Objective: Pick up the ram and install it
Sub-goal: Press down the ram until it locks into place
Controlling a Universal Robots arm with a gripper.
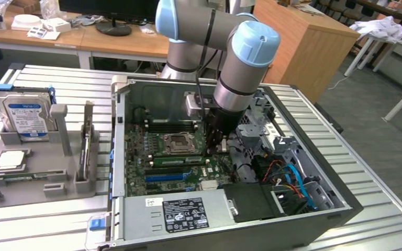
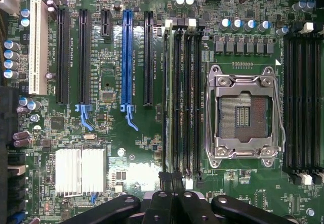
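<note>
- Exterior view: we see the open computer case (image 1: 326,209) lying on the table, with the motherboard (image 1: 152,178) facing up.
- We judge the ram (image 1: 176,159) sits in the slot bank at 6 o'clock from the CPU socket (image 1: 176,142). Its long axis runs 9 to 3.
- Our gripper (image 1: 219,149) hangs at the stick's 3 o'clock end, its jaws pinched together. We cannot tell whether it touches.

We see the ram (image 2: 172,97) edge-on as a long, narrow green stick, standing upright in a black memory slot (image 2: 188,97) just beside the CPU socket (image 2: 243,114). In the exterior view it sits at six o'clock of that socket.
</note>
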